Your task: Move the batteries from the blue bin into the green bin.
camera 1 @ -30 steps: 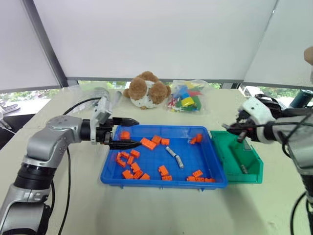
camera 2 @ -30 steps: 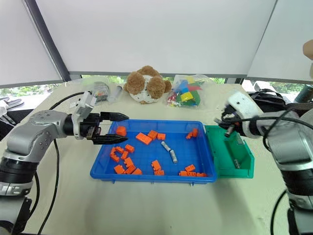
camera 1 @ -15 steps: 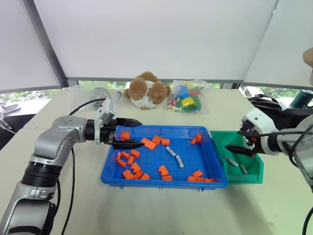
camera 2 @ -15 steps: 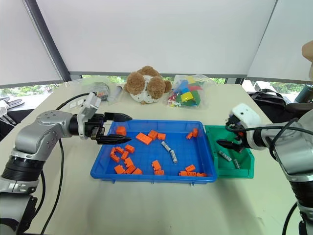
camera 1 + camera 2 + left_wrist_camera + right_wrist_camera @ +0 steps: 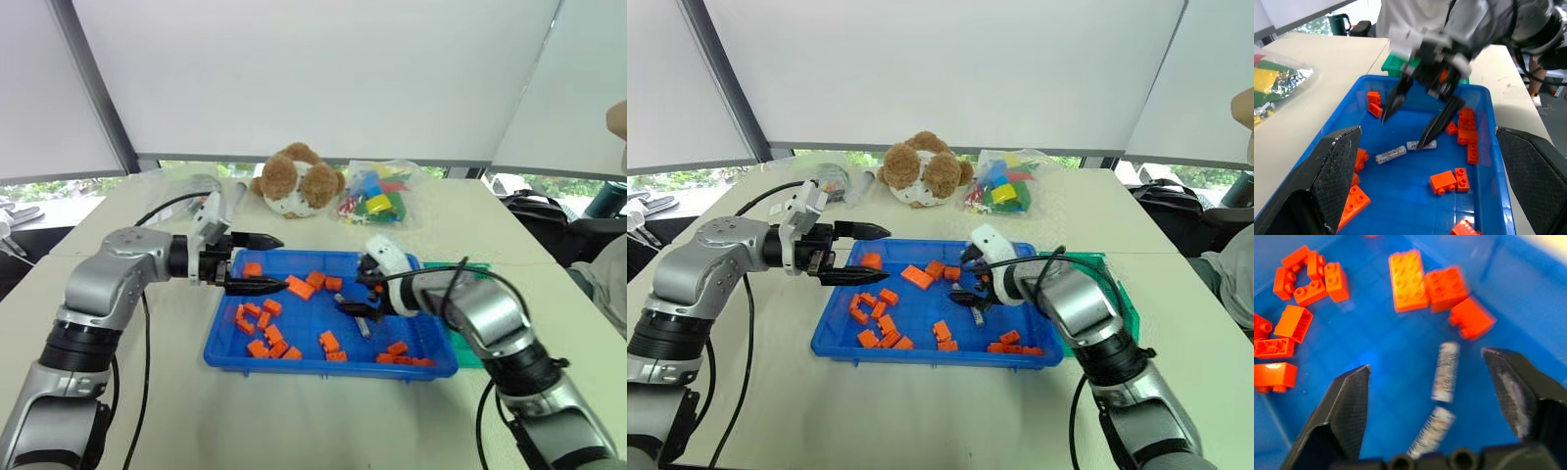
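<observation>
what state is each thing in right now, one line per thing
right gripper: jaws open, empty, above the two batteries
left gripper: jaws open, empty, over the blue bin's left end
two batteries: lying flat, end to end, in the blue bin
blue bin: holds orange bricks and batteries
orange bricks: loose, scattered
green bin: mostly hidden behind the right arm
bag of toy blocks: on the table
</observation>
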You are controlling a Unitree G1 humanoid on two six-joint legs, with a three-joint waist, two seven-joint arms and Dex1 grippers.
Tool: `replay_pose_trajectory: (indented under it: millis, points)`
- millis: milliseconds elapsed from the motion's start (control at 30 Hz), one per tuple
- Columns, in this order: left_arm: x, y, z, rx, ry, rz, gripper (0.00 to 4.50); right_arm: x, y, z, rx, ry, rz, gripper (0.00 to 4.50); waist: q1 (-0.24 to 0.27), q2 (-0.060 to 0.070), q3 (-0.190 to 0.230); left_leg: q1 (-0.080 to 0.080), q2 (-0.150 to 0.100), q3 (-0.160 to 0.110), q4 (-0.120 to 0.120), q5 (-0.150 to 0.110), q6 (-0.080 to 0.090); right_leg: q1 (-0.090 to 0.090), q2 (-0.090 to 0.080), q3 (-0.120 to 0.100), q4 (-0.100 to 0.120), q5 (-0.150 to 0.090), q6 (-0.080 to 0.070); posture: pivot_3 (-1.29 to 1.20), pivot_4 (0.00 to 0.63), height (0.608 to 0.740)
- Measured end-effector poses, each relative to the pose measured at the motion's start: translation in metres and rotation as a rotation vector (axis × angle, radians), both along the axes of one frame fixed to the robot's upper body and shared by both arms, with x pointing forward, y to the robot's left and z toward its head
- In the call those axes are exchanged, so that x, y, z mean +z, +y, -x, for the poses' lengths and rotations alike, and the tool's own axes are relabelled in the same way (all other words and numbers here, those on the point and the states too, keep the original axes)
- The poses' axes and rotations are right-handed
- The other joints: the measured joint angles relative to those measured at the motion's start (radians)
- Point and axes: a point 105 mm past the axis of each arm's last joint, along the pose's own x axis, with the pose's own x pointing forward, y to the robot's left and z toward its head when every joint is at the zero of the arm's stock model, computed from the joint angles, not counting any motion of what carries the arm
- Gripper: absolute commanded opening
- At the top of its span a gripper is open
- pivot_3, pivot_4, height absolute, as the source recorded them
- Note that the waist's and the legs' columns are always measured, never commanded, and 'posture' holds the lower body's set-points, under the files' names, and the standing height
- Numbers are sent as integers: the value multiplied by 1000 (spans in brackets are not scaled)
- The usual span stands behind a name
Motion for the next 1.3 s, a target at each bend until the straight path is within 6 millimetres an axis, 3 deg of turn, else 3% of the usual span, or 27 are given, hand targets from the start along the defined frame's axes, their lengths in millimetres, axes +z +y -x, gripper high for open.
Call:
replay_pose_trajectory:
  millis: [167,333,533,600,800,900,967,1100,1200,1300]
  points:
    - [1,0,1,3,-2,-7,4500,-23,-1,-11,-90,49,44,3928,0,0,0,0,0,0,0,0,0,0,0,0,0,0,0,0,150,733]
    - [2,0,1,11,-5,-7,4500,-32,1,-17,-144,57,54,3928,-3,0,0,0,0,0,0,0,0,0,0,0,0,0,0,0,150,733]
    - [2,-1,1,11,-9,-7,4500,-33,5,-18,-142,54,45,1205,-4,0,0,0,0,0,0,0,0,0,0,0,0,0,0,0,150,733]
    - [2,-1,1,12,-9,-7,4500,-33,5,-18,-142,53,45,60,-3,0,0,0,0,0,0,0,0,0,0,0,0,0,0,0,150,733]
    - [2,-2,1,10,-9,-5,4500,-27,-3,-16,-142,30,84,14,-1,0,0,0,0,0,0,0,0,0,0,0,0,0,0,0,150,733]
    - [2,-2,1,11,-8,-4,4500,4,-28,-17,-189,-63,106,14,2,0,0,-1,0,0,0,0,0,0,0,0,0,0,0,0,150,733]
    - [1,-2,1,11,-7,-2,4500,35,-53,-17,-249,-145,100,14,2,0,0,-1,0,0,0,0,0,0,0,0,0,0,0,0,150,733]
    - [-2,-2,2,9,3,2,4500,71,-119,-6,-411,-231,157,14,4,0,0,-1,0,0,-1,0,1,0,0,0,-1,0,0,0,150,733]
    - [-4,-3,1,7,9,8,4500,67,-164,9,-517,-197,227,14,3,0,0,0,0,0,-1,0,1,0,0,0,-2,0,0,0,150,733]
    - [-5,-5,1,-4,11,16,4500,44,-184,23,-546,-109,266,14,-6,0,0,0,0,0,-1,0,1,0,1,1,-2,0,0,0,150,733]
